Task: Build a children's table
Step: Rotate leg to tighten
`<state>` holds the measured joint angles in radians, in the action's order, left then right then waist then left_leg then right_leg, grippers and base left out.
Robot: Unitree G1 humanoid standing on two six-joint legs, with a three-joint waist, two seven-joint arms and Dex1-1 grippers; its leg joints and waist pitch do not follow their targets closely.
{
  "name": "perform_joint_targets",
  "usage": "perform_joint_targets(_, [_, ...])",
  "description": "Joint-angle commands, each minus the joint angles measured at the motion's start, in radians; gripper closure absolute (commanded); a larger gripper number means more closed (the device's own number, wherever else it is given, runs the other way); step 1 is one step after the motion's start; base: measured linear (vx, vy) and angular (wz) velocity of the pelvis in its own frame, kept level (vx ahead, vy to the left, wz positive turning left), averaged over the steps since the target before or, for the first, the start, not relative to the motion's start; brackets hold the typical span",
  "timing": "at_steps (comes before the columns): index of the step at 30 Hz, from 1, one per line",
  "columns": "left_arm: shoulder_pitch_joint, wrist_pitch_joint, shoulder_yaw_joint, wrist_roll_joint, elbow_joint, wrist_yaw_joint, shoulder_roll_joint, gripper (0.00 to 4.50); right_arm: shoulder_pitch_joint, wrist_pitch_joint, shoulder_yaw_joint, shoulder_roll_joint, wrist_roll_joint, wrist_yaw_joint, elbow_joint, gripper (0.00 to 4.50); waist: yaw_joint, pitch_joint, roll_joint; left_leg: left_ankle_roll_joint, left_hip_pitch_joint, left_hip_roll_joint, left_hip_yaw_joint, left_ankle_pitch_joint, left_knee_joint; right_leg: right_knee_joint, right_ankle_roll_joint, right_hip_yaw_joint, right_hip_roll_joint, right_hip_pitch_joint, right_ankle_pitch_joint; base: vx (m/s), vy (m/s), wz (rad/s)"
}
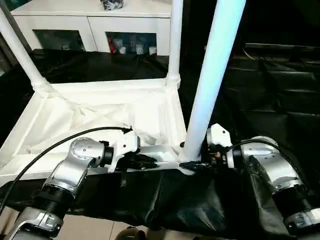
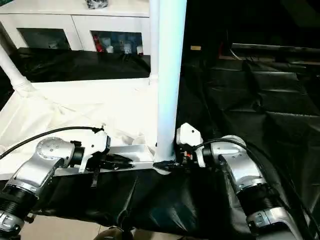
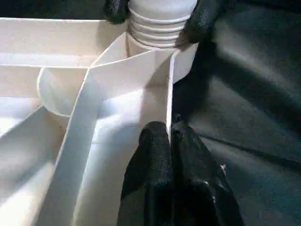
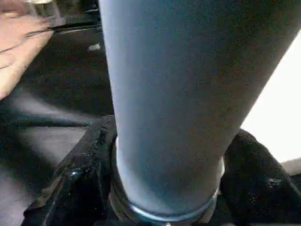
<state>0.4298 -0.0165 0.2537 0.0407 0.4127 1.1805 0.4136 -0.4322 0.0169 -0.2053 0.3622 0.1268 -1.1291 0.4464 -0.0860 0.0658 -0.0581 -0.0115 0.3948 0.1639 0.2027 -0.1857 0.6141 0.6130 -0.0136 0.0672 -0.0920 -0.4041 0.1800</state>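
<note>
The white tabletop (image 1: 100,115) lies upside down on black sheeting, ribbed underside up. A white leg (image 1: 17,47) stands in its far left socket and another leg (image 1: 175,40) in its far right socket. A third leg (image 1: 215,65) stands upright in the near right corner socket, its ribbed base (image 3: 157,23) at the socket mouth. My right gripper (image 1: 192,164) is shut on this leg just above the socket, one finger on each side of the leg (image 4: 174,94). My left gripper (image 1: 147,161) is shut on the tabletop's thin near rim (image 3: 170,84), just left of that corner.
A white glass-door cabinet (image 1: 95,25) stands behind the tabletop. Black sheeting (image 1: 270,90) covers the surface to the right and hangs over the near edge. A blurred pinkish shape (image 4: 19,28), maybe a person's hand, sits at the edge of the right wrist view.
</note>
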Motion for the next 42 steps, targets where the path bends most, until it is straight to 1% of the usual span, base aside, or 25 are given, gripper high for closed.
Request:
perform_joint_targets(1, [0.066, 0.005, -0.042, -0.003, -0.014, -0.129, -0.039, 4.50, -0.007, -0.003, -0.045, -0.050, -0.033, 0.073, 0.022, 1.76, 0.005, -0.075, 0.010, 0.008, -0.030, 0.071, -0.039, -0.263, -0.086, -0.076, -0.228, -0.049, -0.072, 0.038, 0.280, 0.000, 0.000, 0.00])
perform_joint_targets(2, [0.079, 0.000, -0.040, -0.020, 0.008, -0.178, -0.064, 4.50, -0.027, 0.006, -0.024, -0.082, -0.054, 0.176, 0.065, 1.77, 0.008, -0.073, 0.007, -0.002, -0.030, 0.071, -0.039, -0.270, -0.088, -0.078, -0.221, -0.050, -0.071, 0.034, 0.296, 0.000, 0.000, 0.00])
perform_joint_targets(4, [0.104, -0.018, -0.041, -0.040, 0.044, -0.261, -0.112, 4.50, -0.055, 0.012, 0.010, -0.135, -0.072, 0.330, 0.128, 1.77, 0.017, -0.073, 0.009, -0.021, -0.033, 0.070, -0.040, -0.293, -0.090, -0.079, -0.215, -0.050, -0.069, 0.034, 0.309, 0.000, 0.000, 0.00])
perform_joint_targets(6, [0.126, -0.027, -0.039, -0.055, 0.070, -0.323, -0.150, 4.50, -0.082, 0.027, 0.045, -0.189, -0.076, 0.470, 0.183, 1.78, 0.024, -0.073, 0.009, -0.026, -0.032, 0.067, -0.040, -0.286, -0.089, -0.080, -0.219, -0.050, -0.070, 0.033, 0.287, 0.000, 0.000, 0.00])
perform_joint_targets(7, [0.159, -0.041, -0.033, -0.079, 0.107, -0.417, -0.211, 4.50, -0.107, 0.043, 0.075, -0.240, -0.076, 0.595, 0.232, 1.78, 0.028, -0.077, 0.009, -0.026, -0.031, 0.066, -0.042, -0.278, -0.089, -0.079, -0.218, -0.048, -0.071, 0.038, 0.278, 0.000, 0.000, 0.00])
perform_joint_targets(8, [0.170, -0.038, -0.025, -0.095, 0.124, -0.449, -0.236, 4.50, -0.121, 0.041, 0.084, -0.265, -0.089, 0.657, 0.254, 1.78, 0.031, -0.076, 0.003, -0.026, -0.032, 0.066, -0.040, -0.276, -0.089, -0.079, -0.219, -0.050, -0.069, 0.035, 0.270, 0.000, 0.000, 0.00])
perform_joint_targets(10, [0.184, -0.035, -0.011, -0.117, 0.148, -0.488, -0.270, 4.50, -0.141, 0.037, 0.095, -0.302, -0.111, 0.749, 0.286, 1.78, 0.033, -0.077, 0.005, -0.022, -0.032, 0.063, -0.039, -0.267, -0.086, -0.082, -0.218, -0.049, -0.068, 0.035, 0.250, 0.000, 0.000, 0.00])
perform_joint_targets(11, [0.189, -0.030, 0.003, -0.134, 0.159, -0.503, -0.288, 4.50, -0.151, 0.030, 0.093, -0.325, -0.120, 0.771, 0.303, 1.78, 0.031, -0.080, 0.007, -0.008, -0.027, 0.063, -0.039, -0.246, -0.084, -0.079, -0.218, -0.049, -0.071, 0.041, 0.226, 0.000, 0.000, 0.00])
perform_joint_targets(13, [0.190, -0.025, 0.013, -0.141, 0.160, -0.505, -0.297, 4.50, -0.152, -0.003, 0.078, -0.333, -0.145, 0.782, 0.307, 1.78, 0.026, -0.084, 0.005, 0.014, -0.026, 0.064, -0.037, -0.213, -0.081, -0.073, -0.220, -0.048, -0.070, 0.042, 0.175, 0.000, 0.000, 0.00])
perform_joint_targets(14, [0.190, -0.024, 0.016, -0.142, 0.161, -0.504, -0.300, 4.50, -0.154, -0.018, 0.073, -0.335, -0.154, 0.788, 0.311, 1.22, 0.025, -0.083, 0.004, 0.025, -0.024, 0.064, -0.037, -0.198, -0.080, -0.071, -0.225, -0.047, -0.069, 0.042, 0.151, 0.000, 0.000, 0.00])
perform_joint_targets(17, [0.183, -0.012, 0.020, -0.142, 0.154, -0.487, -0.299, 4.50, -0.161, -0.025, 0.088, -0.355, -0.124, 0.752, 0.323, 1.01, 0.026, -0.082, 0.002, 0.043, -0.024, 0.064, -0.036, -0.210, -0.081, -0.072, -0.233, -0.046, -0.069, 0.043, 0.155, 0.000, 0.000, 0.00])
perform_joint_targets(18, [0.182, -0.008, 0.020, -0.142, 0.154, -0.482, -0.298, 4.50, -0.165, -0.023, 0.089, -0.357, -0.120, 0.747, 0.328, 1.01, 0.027, -0.080, 0.003, 0.043, -0.024, 0.064, -0.036, -0.216, -0.082, -0.073, -0.232, -0.046, -0.069, 0.043, 0.164, 0.000, 0.000, 0.00])
perform_joint_targets(21, [0.171, 0.002, 0.010, -0.133, 0.141, -0.453, -0.285, 4.50, -0.177, -0.061, 0.073, -0.346, -0.156, 0.754, 0.347, 0.61, 0.029, -0.079, 0.002, 0.025, -0.027, 0.066, -0.038, -0.253, -0.085, -0.078, -0.224, -0.046, -0.069, 0.041, 0.214, 0.000, 0.000, 0.00])
perform_joint_targets(22, [0.171, 0.002, 0.010, -0.133, 0.141, -0.453, -0.285, 4.50, -0.177, -0.061, 0.073, -0.346, -0.156, 0.754, 0.347, 0.61, 0.030, -0.079, 0.002, 0.023, -0.027, 0.066, -0.038, -0.255, -0.085, -0.078, -0.224, -0.047, -0.069, 0.040, 0.216, 0.000, 0.000, 0.00])
perform_joint_targets(23, [0.162, 0.009, 0.005, -0.115, 0.124, -0.418, -0.269, 4.50, -0.177, -0.077, 0.070, -0.333, -0.154, 0.722, 0.344, 0.61, 0.030, -0.080, 0.008, 0.025, -0.026, 0.065, -0.038, -0.249, -0.085, -0.076, -0.224, -0.047, -0.070, 0.043, 0.211, 0.000, 0.000, 0.00])
perform_joint_targets(24, [0.154, 0.009, 0.002, -0.101, 0.108, -0.393, -0.258, 4.50, -0.174, -0.087, 0.061, -0.319, -0.161, 0.699, 0.341, 0.61, 0.028, -0.080, 0.006, 0.028, -0.026, 0.066, -0.038, -0.249, -0.084, -0.076, -0.224, -0.047, -0.072, 0.043, 0.212, 0.000, 0.000, 0.00])
perform_joint_targets(26, [0.141, 0.013, 0.001, -0.085, 0.087, -0.356, -0.238, 4.50, -0.170, -0.109, 0.048, -0.298, -0.169, 0.663, 0.339, 0.61, 0.032, -0.080, 0.010, 0.040, -0.021, 0.066, -0.038, -0.226, -0.084, -0.072, -0.229, -0.046, -0.071, 0.046, 0.185, 0.000, 0.000, 0.00])
perform_joint_targets(28, [0.124, 0.017, 0.000, -0.066, 0.062, -0.304, -0.204, 4.50, -0.159, -0.131, 0.038, -0.271, -0.158, 0.582, 0.324, 0.61, 0.032, -0.083, 0.011, 0.054, -0.019, 0.065, -0.037, -0.212, -0.080, -0.068, -0.237, -0.046, -0.073, 0.049, 0.165, 0.000, 0.000, 0.00])
perform_joint_targets(29, [0.119, 0.017, -0.001, -0.062, 0.056, -0.292, -0.196, 4.50, -0.156, -0.136, 0.036, -0.264, -0.154, 0.562, 0.320, 0.61, 0.035, -0.081, 0.009, 0.067, -0.019, 0.066, -0.035, -0.203, -0.079, -0.069, -0.243, -0.047, -0.071, 0.047, 0.158, 0.000, 0.000, 0.00])
perform_joint_targets(32, [0.099, 0.031, -0.009, -0.033, 0.025, -0.221, -0.151, 4.50, -0.131, -0.147, 0.015, -0.224, -0.127, 0.431, 0.274, 0.61, 0.031, -0.080, 0.009, 0.082, -0.020, 0.068, -0.034, -0.192, -0.078, -0.067, -0.251, -0.045, -0.070, 0.047, 0.154, 0.000, 0.000, 0.00])
perform_joint_targets(34, [0.083, 0.038, -0.017, -0.008, 0.001, -0.149, -0.108, 4.50, -0.100, -0.146, -0.001, -0.185, -0.084, 0.280, 0.215, 0.61, 0.027, -0.079, 0.008, 0.085, -0.022, 0.072, -0.033, -0.197, -0.079, -0.066, -0.251, -0.045, -0.066, 0.045, 0.158, 0.000, 0.000, 0.00])
perform_joint_targets(35, [0.083, 0.038, -0.017, -0.008, 0.001, -0.149, -0.108, 4.50, -0.100, -0.146, -0.001, -0.185, -0.084, 0.280, 0.215, 0.61, 0.025, -0.080, 0.008, 0.085, -0.023, 0.072, -0.032, -0.196, -0.079, -0.065, -0.251, -0.045, -0.066, 0.045, 0.155, 0.000, 0.000, 0.00])
perform_joint_targets(37, [0.068, 0.036, -0.024, 0.018, -0.024, -0.081, -0.066, 4.50, -0.061, -0.125, -0.033, -0.132, -0.036, 0.125, 0.134, 0.61, 0.020, -0.081, 0.008, 0.088, -0.023, 0.074, -0.033, -0.195, -0.079, -0.060, -0.255, -0.045, -0.066, 0.046, 0.139, 0.000, 0.000, 0.00])
perform_joint_targets(39, [0.065, 0.034, -0.025, 0.025, -0.030, -0.065, -0.055, 4.50, -0.050, -0.111, -0.043, -0.114, -0.021, 0.081, 0.108, 0.61, 0.019, -0.079, 0.007, 0.092, -0.024, 0.074, -0.031, -0.198, -0.080, -0.061, -0.260, -0.045, -0.063, 0.041, 0.139, 0.000, 0.000, 0.00])
perform_joint_targets(42, [0.053, 0.032, -0.032, 0.046, -0.048, -0.016, -0.020, 4.50, -0.013, -0.086, -0.075, -0.046, 0.012, -0.066, 0.032, 0.61, 0.011, -0.077, 0.008, 0.076, -0.027, 0.076, -0.031, -0.223, -0.082, -0.066, -0.257, -0.047, -0.067, 0.041, 0.182, 0.000, 0.000, 0.00])
